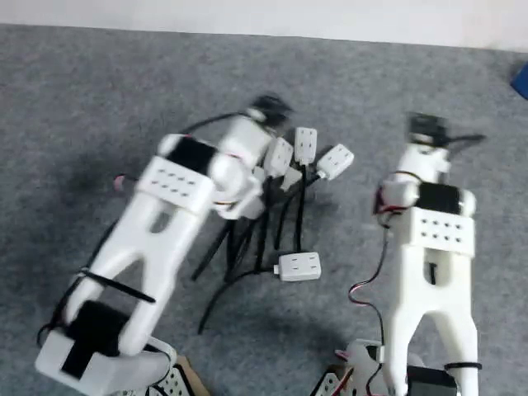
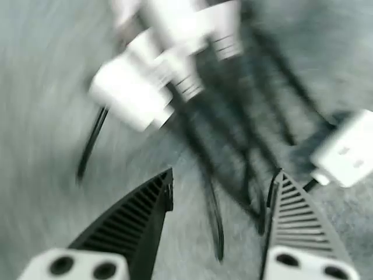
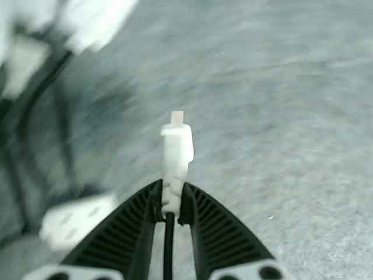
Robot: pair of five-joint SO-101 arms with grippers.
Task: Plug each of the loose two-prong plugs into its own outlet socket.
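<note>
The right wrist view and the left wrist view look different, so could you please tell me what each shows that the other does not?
The right wrist view has the right gripper shut on a white two-prong plug, prongs pointing away, its cord running back between the fingers. The left wrist view has the left gripper open and empty above a bundle of black cords, with a cluster of white outlet blocks beyond. Both show the grey mat, black cords and white outlet blocks.
</note>
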